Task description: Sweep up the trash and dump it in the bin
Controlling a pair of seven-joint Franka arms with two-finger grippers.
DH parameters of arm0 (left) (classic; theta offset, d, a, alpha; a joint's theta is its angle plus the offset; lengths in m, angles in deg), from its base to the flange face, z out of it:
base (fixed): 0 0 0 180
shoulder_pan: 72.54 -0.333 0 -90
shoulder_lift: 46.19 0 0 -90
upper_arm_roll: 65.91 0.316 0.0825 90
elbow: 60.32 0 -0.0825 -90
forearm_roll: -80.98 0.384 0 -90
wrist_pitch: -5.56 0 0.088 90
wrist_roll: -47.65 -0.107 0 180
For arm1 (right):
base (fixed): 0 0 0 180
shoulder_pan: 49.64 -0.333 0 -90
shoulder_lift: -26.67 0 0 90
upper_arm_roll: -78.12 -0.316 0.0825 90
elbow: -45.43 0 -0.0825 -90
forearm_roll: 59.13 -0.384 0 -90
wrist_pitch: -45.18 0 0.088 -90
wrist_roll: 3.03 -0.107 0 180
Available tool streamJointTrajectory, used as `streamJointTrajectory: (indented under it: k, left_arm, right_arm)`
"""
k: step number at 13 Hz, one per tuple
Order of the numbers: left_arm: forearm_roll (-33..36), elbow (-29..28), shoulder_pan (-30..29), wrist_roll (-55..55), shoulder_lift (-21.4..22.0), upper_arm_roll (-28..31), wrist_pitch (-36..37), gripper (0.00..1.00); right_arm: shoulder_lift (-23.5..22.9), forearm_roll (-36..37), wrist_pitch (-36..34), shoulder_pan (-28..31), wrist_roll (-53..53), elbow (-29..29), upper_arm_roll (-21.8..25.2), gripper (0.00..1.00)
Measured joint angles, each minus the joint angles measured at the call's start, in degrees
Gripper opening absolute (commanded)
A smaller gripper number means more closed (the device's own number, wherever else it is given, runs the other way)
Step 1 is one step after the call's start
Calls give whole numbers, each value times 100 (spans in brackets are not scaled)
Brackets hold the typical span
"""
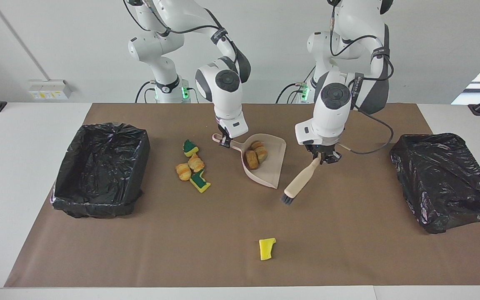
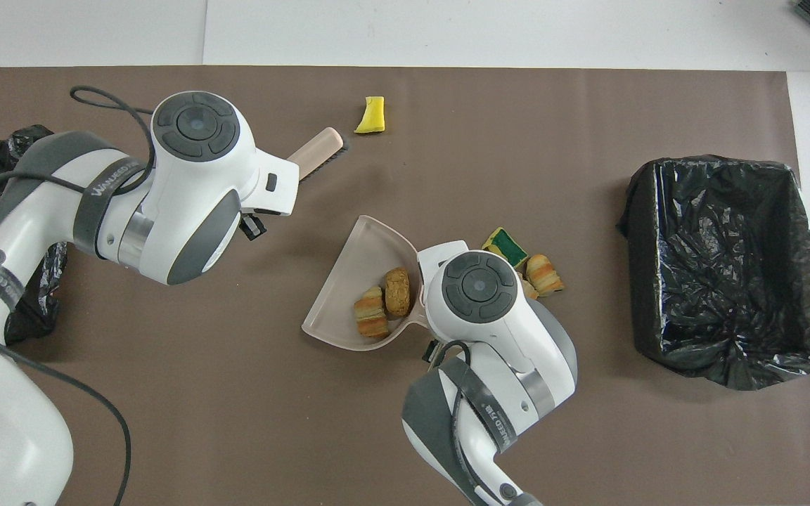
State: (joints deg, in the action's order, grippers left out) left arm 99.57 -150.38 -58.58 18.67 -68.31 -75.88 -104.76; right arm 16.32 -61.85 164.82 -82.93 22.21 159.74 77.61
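Note:
My right gripper [image 1: 224, 141] is shut on the handle of the beige dustpan [image 1: 271, 171], which rests on the brown mat. Two orange-tan lumps of trash [image 1: 256, 156] lie in the pan [image 2: 356, 260]. My left gripper [image 1: 322, 157] is shut on the handle of the beige brush [image 1: 299, 182]. The brush slants down beside the pan's open lip, toward the left arm's end. A yellow sponge scrap [image 1: 267, 248] lies alone, farther from the robots than the pan, and shows in the overhead view too [image 2: 370, 114]. Several more scraps and lumps [image 1: 192, 167] lie clustered beside the pan, toward the right arm's end.
A black-lined bin [image 1: 100, 168] stands at the right arm's end of the mat, and also shows in the overhead view [image 2: 725, 267]. A second black-bagged bin [image 1: 444, 179] sits at the left arm's end. A cable [image 1: 369, 146] loops from the left wrist.

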Motion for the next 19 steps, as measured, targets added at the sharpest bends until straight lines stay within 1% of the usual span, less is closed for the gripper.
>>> streamJointTrajectory:
  k: [2,3,7,9,11,13,15,17,19]
  left_arm:
    - [533,858,7,-236,-555,-39,-27,0]
    - [727,1167,20,-277,-788,-58,-85,0]
    - [1390,1987,187,-333,-1550,-52,-471,0]
    - [1784,2432,385,-341,-2063,-45,-649,0]
    - [2033,2659,514,-340,-2434,-5,-960,0]
    - [2086,2742,549,-351,-2643,181,-1235,0]
    - [2088,2754,597,-378,-2697,313,-1215,0]
    - [2089,2784,710,-387,-2662,307,-861,0]
    - [1995,2614,872,-386,-2425,289,-541,0]
  right_arm:
    - [0,157,0,52,-315,-99,27,0]
    - [-1,289,0,142,-361,-118,42,0]
    - [-28,649,0,603,-467,-142,61,0]
    - [-87,689,0,717,-470,-211,63,0]
    - [-148,740,0,770,-470,-279,62,0]
    - [-177,865,0,805,-470,-308,57,0]
    - [-181,878,0,807,-470,-315,49,0]
    - [-181,883,0,807,-470,-319,42,0]
    - [-181,885,0,800,-470,-322,37,0]
